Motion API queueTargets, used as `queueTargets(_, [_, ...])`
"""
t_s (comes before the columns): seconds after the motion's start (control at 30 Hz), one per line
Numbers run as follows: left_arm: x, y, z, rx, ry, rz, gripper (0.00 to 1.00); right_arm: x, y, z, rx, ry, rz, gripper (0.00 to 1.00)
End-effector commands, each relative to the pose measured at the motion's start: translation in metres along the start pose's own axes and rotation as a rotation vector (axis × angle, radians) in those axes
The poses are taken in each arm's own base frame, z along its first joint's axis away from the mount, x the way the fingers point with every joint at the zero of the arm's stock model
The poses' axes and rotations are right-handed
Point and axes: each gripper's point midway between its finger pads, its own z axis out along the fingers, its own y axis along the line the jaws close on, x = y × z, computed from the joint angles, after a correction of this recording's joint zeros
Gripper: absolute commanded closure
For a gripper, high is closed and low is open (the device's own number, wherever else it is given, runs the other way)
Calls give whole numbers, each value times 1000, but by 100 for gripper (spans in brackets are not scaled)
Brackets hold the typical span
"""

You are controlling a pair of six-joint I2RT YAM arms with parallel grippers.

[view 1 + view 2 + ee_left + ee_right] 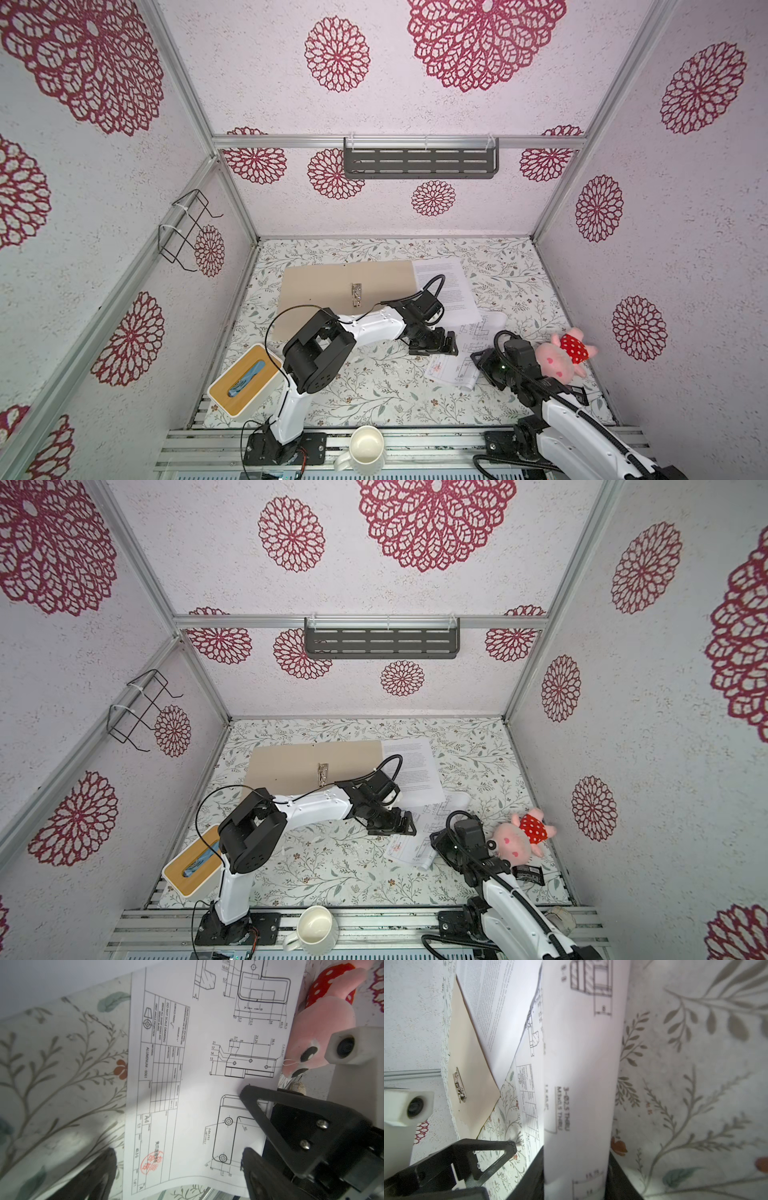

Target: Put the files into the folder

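The beige folder (324,286) lies flat at the back of the table with its metal clip (356,294) showing. The text sheet (446,286) lies at the folder's right edge, partly over it. Nearer the front lies the drawing sheet (449,370), with a red stamp and its right edge curled up. My right gripper (478,361) has its jaws against both sides of that curled edge (581,1064). My left gripper (438,348) hangs open just over the sheet's left part (197,1064), jaws wide apart, holding nothing.
A pink plush toy (561,353) in a red dress lies right beside the right arm. A white tissue box (245,382) with a bamboo top stands at the front left. A white mug (365,449) sits on the front rail. A small black object (528,872) lies by the toy.
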Motion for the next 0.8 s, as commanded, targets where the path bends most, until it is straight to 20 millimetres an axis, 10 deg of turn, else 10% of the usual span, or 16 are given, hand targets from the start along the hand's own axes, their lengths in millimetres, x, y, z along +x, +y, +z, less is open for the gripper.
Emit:
queueTargets(0.0, [-21,-20,-41,65,-106,17,3,-3,13,-10,-37,-5,16,59])
queueTargets(0.23, [-33,-15,-83,84,-197,-10,3,-11,46,-33,-110,-13,9,60])
queueTargets(0.77, [-37,15,-139,70,-325,-87,2,-67,194,-89,-318,-60,-127,59])
